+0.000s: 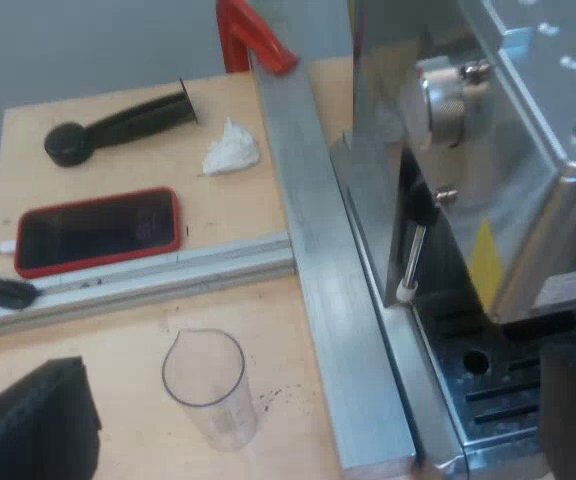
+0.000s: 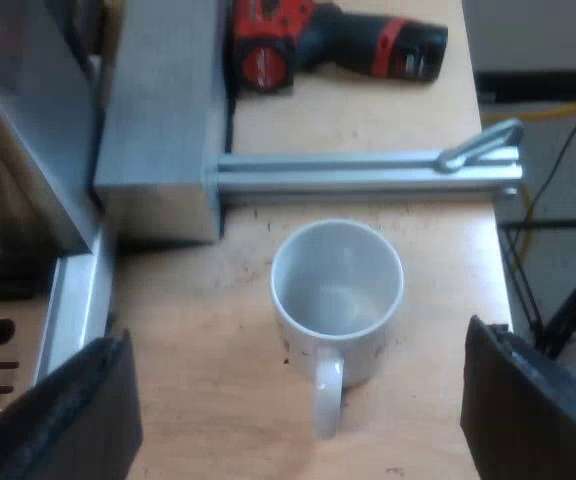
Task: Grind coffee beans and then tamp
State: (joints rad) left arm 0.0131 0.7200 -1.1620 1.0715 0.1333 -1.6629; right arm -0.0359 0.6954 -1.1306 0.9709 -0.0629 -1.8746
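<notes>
The espresso machine (image 1: 528, 170) stands on the desk (image 1: 118, 330), with a metal rail (image 1: 318, 250) running along its side. Near its front, a clear measuring glass (image 1: 208, 385) stands upright. The left gripper (image 1: 313, 400) hangs above there, fingers wide apart and holding nothing. Farther off lie a black tool with a round knob (image 1: 118, 125), a crumpled white tissue (image 1: 230, 150) and a phone (image 1: 98, 230) in a red case. The right gripper (image 2: 293, 345) hangs over a white mug (image 2: 338, 290), fingers wide apart and holding nothing. A red and black drill (image 2: 328, 40) lies beyond the mug.
</notes>
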